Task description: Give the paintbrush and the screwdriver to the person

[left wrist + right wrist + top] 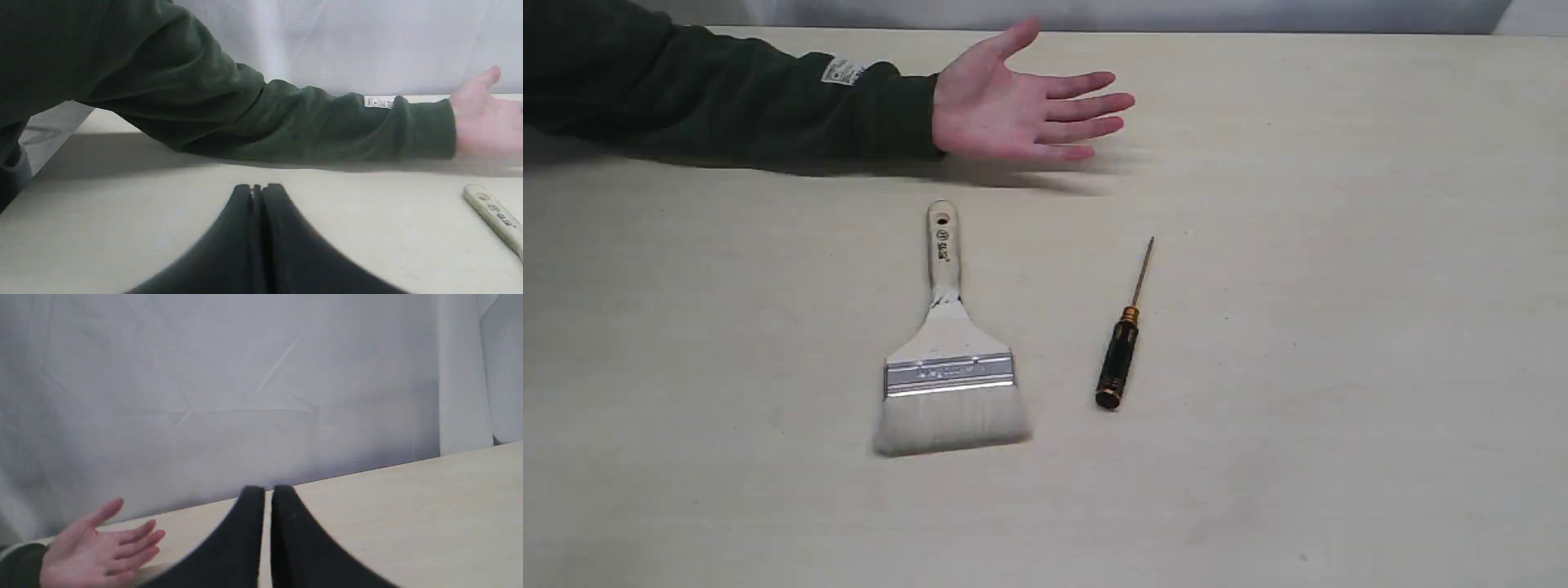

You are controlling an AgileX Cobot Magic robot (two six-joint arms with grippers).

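Observation:
The paintbrush (pixel 947 351) lies flat near the table's middle, its bristles toward the near edge and its holed handle pointing at the person's open hand (pixel 1021 106). To its right lies the screwdriver (pixel 1123 339), thin shaft pointing away. The hand rests palm up, its dark green sleeve (pixel 727 90) reaching in from the left. Neither gripper appears in the exterior view. The left gripper (pixel 257 188) is shut and empty, well above the table, short of the sleeve (pixel 286 118), with the brush handle's end (pixel 494 216) off to one side. The right gripper (pixel 267 490) is shut and empty, with the hand (pixel 102 547) beside it.
The beige table (pixel 1339 367) carries only the two tools and the arm. A pale grey backdrop (pixel 245 396) hangs behind the far edge. The person's upper arm and body (pixel 81 61) fill one side of the left wrist view.

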